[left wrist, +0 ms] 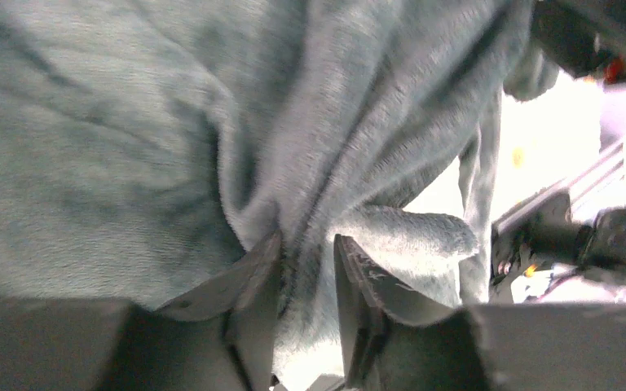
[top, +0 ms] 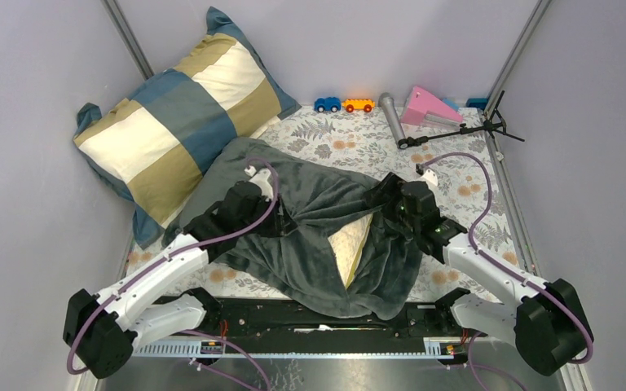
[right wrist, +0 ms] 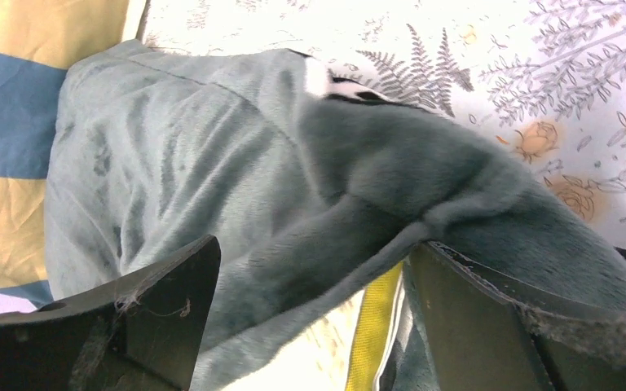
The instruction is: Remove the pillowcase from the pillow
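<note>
The dark grey pillowcase (top: 310, 204) lies crumpled in the middle of the table, plain grey face up. A little of its zebra face shows in the right wrist view (right wrist: 334, 81). The cream pillow (top: 346, 248) pokes out of the opening toward the near edge, and its yellow band (right wrist: 375, 326) shows. My left gripper (top: 281, 216) is opening to release a fold of the pillowcase (left wrist: 293, 163), with fabric still between its fingers (left wrist: 249, 285). My right gripper (top: 379, 204) is open, its jaws wide apart over the pillowcase's opening edge (right wrist: 293, 269), and fabric drapes over its right finger (right wrist: 489, 318).
A blue, tan and cream checked cushion (top: 183, 114) leans at the back left, touching the pillowcase. Toy cars (top: 327, 104), a grey cylinder (top: 390, 116), a pink wedge (top: 428, 106) and a black stand (top: 465, 130) lie at the back right on the floral cloth (top: 456, 171).
</note>
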You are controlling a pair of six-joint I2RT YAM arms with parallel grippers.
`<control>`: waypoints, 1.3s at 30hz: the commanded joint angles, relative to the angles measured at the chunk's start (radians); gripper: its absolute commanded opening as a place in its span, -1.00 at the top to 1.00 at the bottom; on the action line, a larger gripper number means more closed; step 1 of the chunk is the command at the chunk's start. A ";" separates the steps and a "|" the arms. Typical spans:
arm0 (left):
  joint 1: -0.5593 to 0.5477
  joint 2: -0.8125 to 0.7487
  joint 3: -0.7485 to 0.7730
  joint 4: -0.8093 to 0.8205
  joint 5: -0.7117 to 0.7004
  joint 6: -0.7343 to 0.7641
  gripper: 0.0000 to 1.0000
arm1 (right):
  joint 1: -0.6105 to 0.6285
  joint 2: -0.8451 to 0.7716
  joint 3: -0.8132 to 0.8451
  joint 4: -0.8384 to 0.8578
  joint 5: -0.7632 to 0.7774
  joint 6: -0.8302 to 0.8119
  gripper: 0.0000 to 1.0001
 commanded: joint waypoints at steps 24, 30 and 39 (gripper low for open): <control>-0.226 0.424 0.392 0.075 0.051 0.099 -0.31 | -0.010 -0.370 -0.295 0.066 -0.157 0.064 -0.42; -0.226 0.465 0.393 0.069 0.050 0.081 -0.26 | -0.010 -0.285 -0.284 0.126 -0.149 0.109 -0.26; -0.225 0.420 0.406 0.003 -0.079 0.081 0.13 | -0.010 -0.149 -0.147 0.176 -0.086 0.058 0.31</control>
